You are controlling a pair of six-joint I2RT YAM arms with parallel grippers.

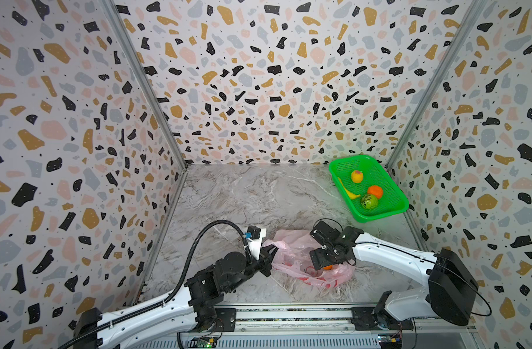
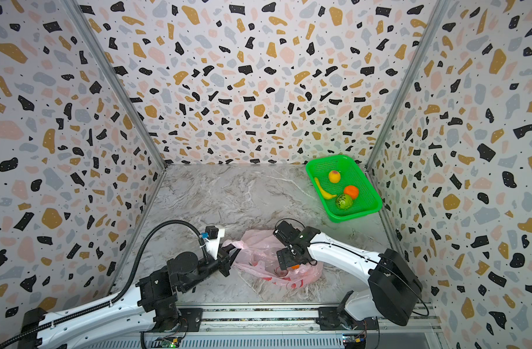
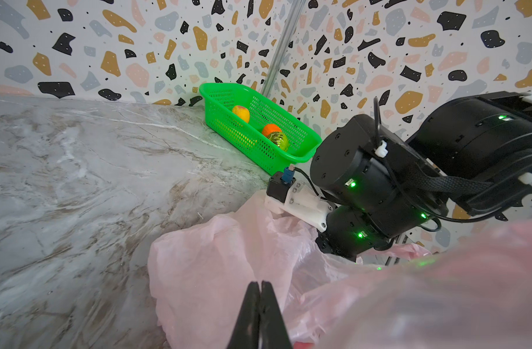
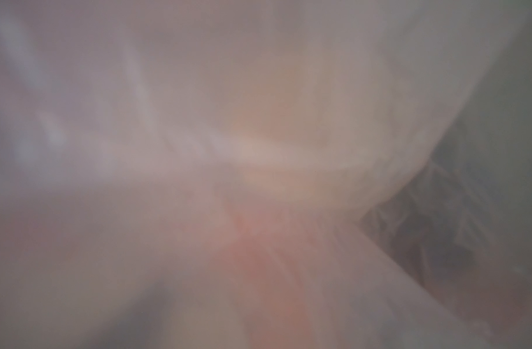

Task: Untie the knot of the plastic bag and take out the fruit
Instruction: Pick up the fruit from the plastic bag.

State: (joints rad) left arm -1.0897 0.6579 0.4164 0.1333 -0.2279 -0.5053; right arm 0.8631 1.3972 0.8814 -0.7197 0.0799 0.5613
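Observation:
The pink plastic bag [image 1: 292, 244] [image 2: 258, 241] lies crumpled and slack on the marble table near its front edge. My left gripper [image 1: 270, 251] [image 3: 260, 282] is shut on the bag's left rim and holds it raised. My right gripper [image 1: 319, 261] [image 2: 284, 261] reaches down into the bag, and pink film [image 4: 258, 121] blurs its whole wrist view, so its fingers are hidden. An orange fruit [image 1: 328, 267] [image 2: 295, 266] shows through the bag right beside it. The knot is out of view.
A green basket [image 1: 349, 158] [image 3: 216, 87] stands at the back right corner. It holds a peach [image 1: 357, 176], a banana [image 1: 346, 190], an orange [image 1: 375, 191] and a green round fruit [image 1: 369, 201]. Patterned walls close three sides.

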